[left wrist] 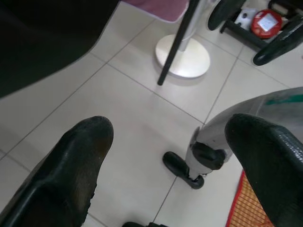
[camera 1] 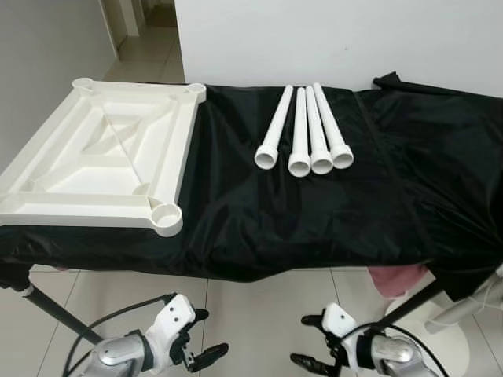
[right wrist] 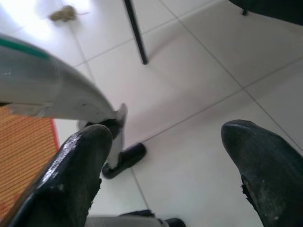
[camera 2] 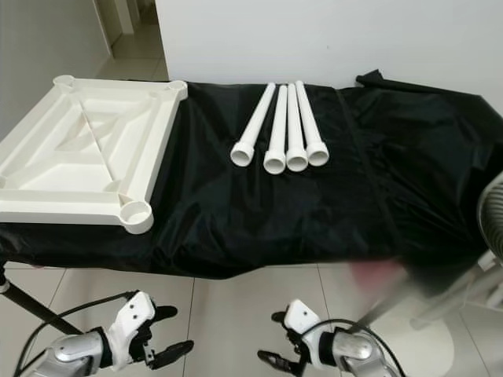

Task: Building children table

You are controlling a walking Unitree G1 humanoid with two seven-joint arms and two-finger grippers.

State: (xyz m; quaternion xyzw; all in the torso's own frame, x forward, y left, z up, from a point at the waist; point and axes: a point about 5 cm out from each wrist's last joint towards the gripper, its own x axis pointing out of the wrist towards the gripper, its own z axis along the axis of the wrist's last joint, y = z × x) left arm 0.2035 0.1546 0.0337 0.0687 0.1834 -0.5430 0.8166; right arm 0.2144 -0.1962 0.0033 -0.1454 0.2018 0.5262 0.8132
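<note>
Down low, closest to the camera, the left gripper (camera 1: pixel 203 336) and right gripper (camera 1: pixel 308 339) hang over the tile floor (camera 1: pixel 251 314), both with fingers spread wide and holding nothing. Up on the black cloth (camera 1: pixel 314 212), the white tabletop (camera 1: pixel 102 153) lies upside down at the left. Four white legs (camera 1: pixel 305 129) lie side by side in the middle. The left wrist view also shows a white round stand base (left wrist: pixel 182 56) on the tiles.

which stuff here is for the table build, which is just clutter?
For the job:
white tabletop, lying underside up
four white legs, side by side on the black cloth

Just lying about:
white round stand base on the floor
pink fabric under the cloth edge
red item
</note>
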